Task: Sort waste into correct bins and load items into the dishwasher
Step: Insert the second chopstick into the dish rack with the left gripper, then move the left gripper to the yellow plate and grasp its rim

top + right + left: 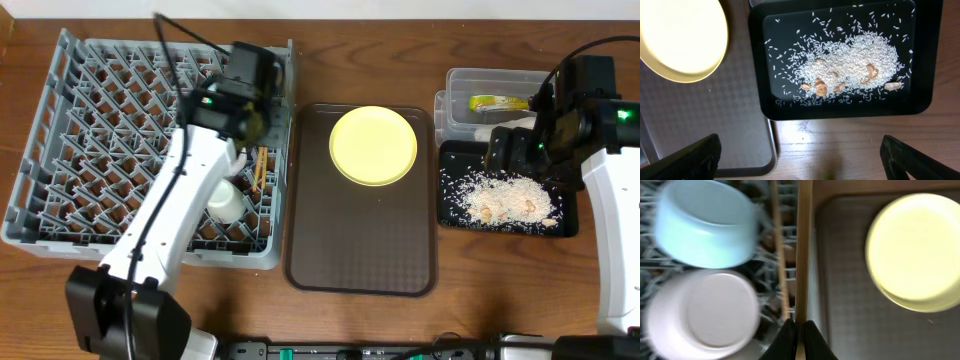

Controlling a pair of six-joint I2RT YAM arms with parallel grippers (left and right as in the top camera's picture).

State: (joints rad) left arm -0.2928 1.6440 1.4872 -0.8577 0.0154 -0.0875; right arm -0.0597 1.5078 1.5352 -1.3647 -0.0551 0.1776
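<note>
Wooden tabletop (370,50): left fingers (782,344) clamped on chopstick (803,255) at edge of grey rack (60,130); right fingers (687,157) apart above black tray (922,60) of rice (860,55).

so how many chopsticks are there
2. The first chopstick is pinched in the jaws of the left gripper, running along the dish rack edge. The second chopstick lies in the rack just beside it. More could be hidden under the arm.
</note>
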